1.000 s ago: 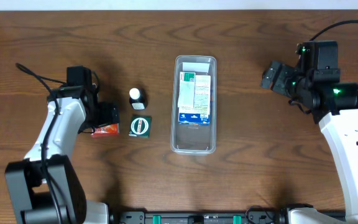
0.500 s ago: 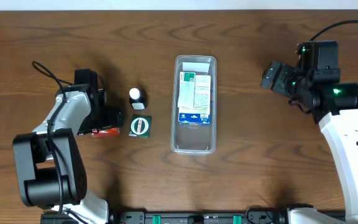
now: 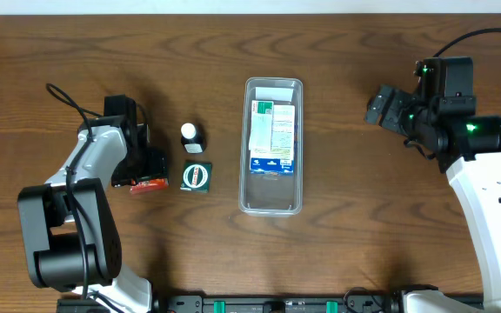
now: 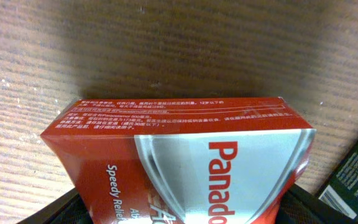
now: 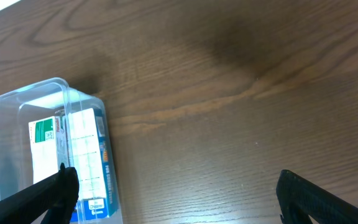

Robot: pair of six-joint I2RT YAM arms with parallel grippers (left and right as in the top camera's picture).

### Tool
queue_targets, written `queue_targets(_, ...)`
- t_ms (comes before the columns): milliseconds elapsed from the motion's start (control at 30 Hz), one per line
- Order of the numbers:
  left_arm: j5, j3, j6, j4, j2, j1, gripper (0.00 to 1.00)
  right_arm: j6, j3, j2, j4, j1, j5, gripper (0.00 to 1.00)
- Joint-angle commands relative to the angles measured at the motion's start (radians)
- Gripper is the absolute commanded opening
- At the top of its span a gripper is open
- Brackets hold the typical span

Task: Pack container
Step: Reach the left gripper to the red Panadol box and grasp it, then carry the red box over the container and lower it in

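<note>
The left gripper (image 3: 150, 167) is closing on a red box (image 3: 149, 183); in the left wrist view the red box (image 4: 185, 155) fills the gap between the two dark fingers (image 4: 55, 208). The box lies low on the brown table (image 3: 364, 252).

Just beside this gripper, on its inner side, sits a small green box (image 3: 197, 176). A little bottle with a white cap (image 3: 191, 136) stands just past the green box, away from the robot. Both of them lie between the left gripper and the container (image 3: 272, 198). The container is farther along that same side, in the middle of the table. Two flat packs in white, green and blue lie inside it, and the near end is bare.

The right gripper (image 3: 379, 106) is well off to the other side of the container, with its fingers (image 5: 48, 196) spread wide and nothing between them. From its camera the container (image 5: 8, 130) sits ahead and to the left, with only bare table in front.

One second ago the left arm's elbow stuck out more; now it is pulled in closer. The red box, the green box, the bottle and the right arm are in the same spots as before.

The left wrist view is so close that the red box is cut off at the bottom, and only a corner of the green box (image 4: 353, 180) shows. The words on the pack are too small to read
</note>
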Motion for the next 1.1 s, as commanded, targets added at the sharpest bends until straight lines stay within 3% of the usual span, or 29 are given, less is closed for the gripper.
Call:
queue_targets(0,0.001,0.005,-0.002,-0.036,-0.001,0.003,0.74,-0.01,0.006,0.0,-0.002,-0.005,0.006,0.99)
queue_targets(333,-0.001,0.18,-0.024,-0.269,-0.199,-0.014,0.73,-0.011,0.006,0.0,-0.002,-0.005,0.006,0.99)
queue_targets(500,0.041,0.233,-0.036,-0.338,-0.35,-0.097,0.72,-0.01,0.006,0.0,-0.002,-0.005,0.006,0.99)
queue_targets(767,0.079,0.233,-0.178,-0.273,-0.498,-0.383,0.72,-0.011,0.006,0.0,-0.002,-0.005,0.006,0.99)
queue_targets(1067,0.039,0.233,-0.266,-0.028,-0.45,-0.732,0.71,-0.011,0.006,0.0,-0.002,-0.005,0.006,0.99)
